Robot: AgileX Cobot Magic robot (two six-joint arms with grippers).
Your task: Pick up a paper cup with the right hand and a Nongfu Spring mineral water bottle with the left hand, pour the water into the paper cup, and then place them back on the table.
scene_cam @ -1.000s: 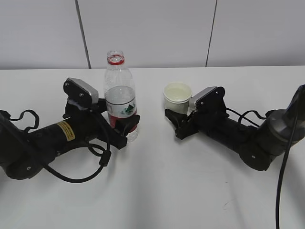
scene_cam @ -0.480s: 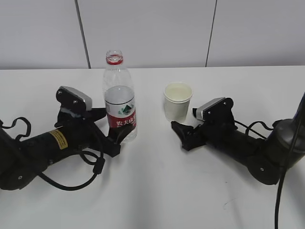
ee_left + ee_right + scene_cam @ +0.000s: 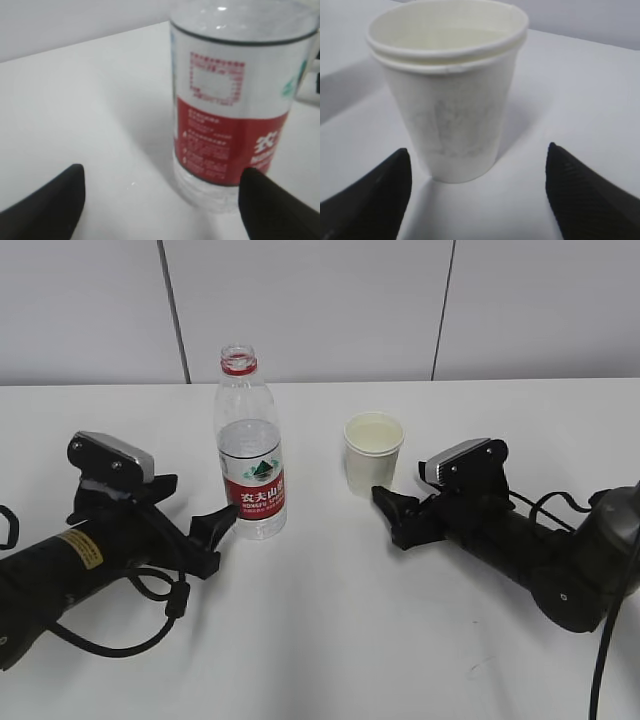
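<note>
Both my grippers, left hand (image 3: 215, 530) and right hand (image 3: 390, 510), sit spread wide and empty; bottle (image 3: 249, 450) and paper cup (image 3: 372, 452) stand free (upright) on the table (image 3: 330, 640), apparently set down.

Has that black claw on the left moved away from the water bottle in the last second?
Yes. The left tool has pulled back leftward and toward the camera; it was around the Nongfu Spring bottle, which stands where it was, and is now clear of it.
</note>
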